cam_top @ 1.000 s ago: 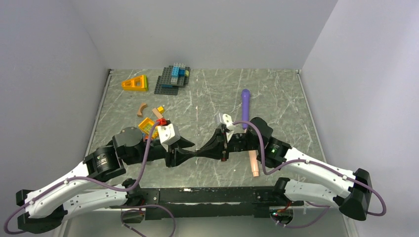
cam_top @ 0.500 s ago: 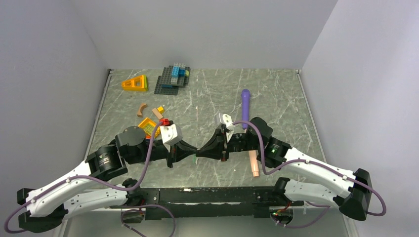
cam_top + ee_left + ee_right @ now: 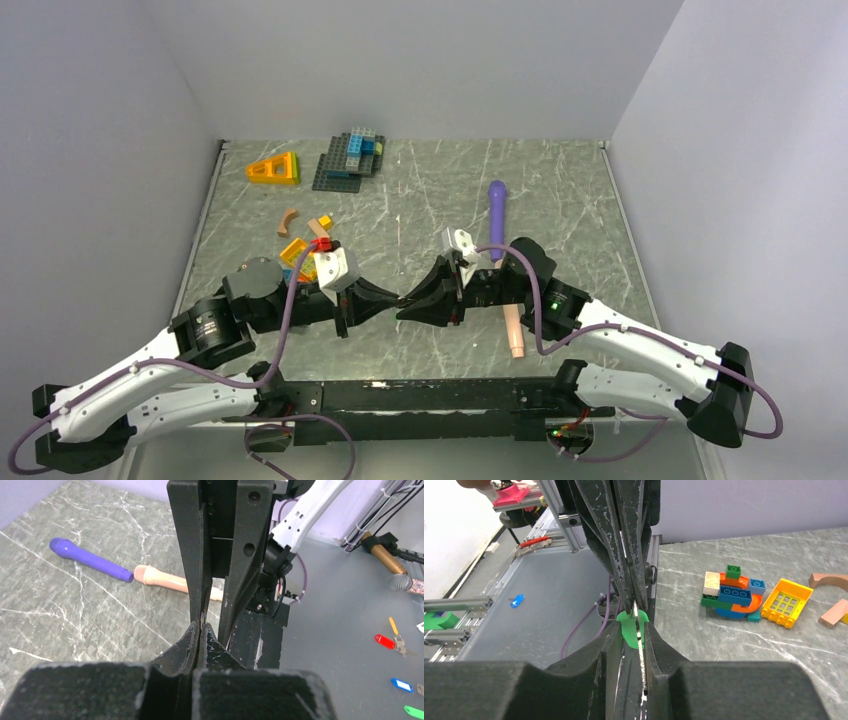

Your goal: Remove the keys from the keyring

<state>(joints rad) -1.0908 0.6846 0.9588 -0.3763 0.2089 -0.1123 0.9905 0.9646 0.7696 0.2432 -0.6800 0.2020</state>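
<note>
My left gripper (image 3: 396, 297) and right gripper (image 3: 404, 304) meet tip to tip high over the table's near middle. In the right wrist view the green key (image 3: 626, 626) shows its bright green head at the tips of my right gripper (image 3: 631, 630). A thin metal keyring (image 3: 640, 650) runs edge-on between the right fingers. The key's narrow end goes up into the shut left fingers (image 3: 624, 580). In the left wrist view my left gripper (image 3: 200, 629) is pinched shut on a thin sliver. The brass key is hidden.
Toy bricks lie at the back left: an orange wedge (image 3: 273, 169), a grey plate with blue bricks (image 3: 348, 157) and loose pieces (image 3: 296, 250). A purple marker (image 3: 497, 204) and a peach marker (image 3: 515, 336) lie right of the grippers. Coloured key tags (image 3: 385, 641) lie beyond the table edge.
The left wrist has shifted slightly left and away, tilting the gripper. Both grippers stay joined tip to tip at the same spot. The right arm has barely moved.
</note>
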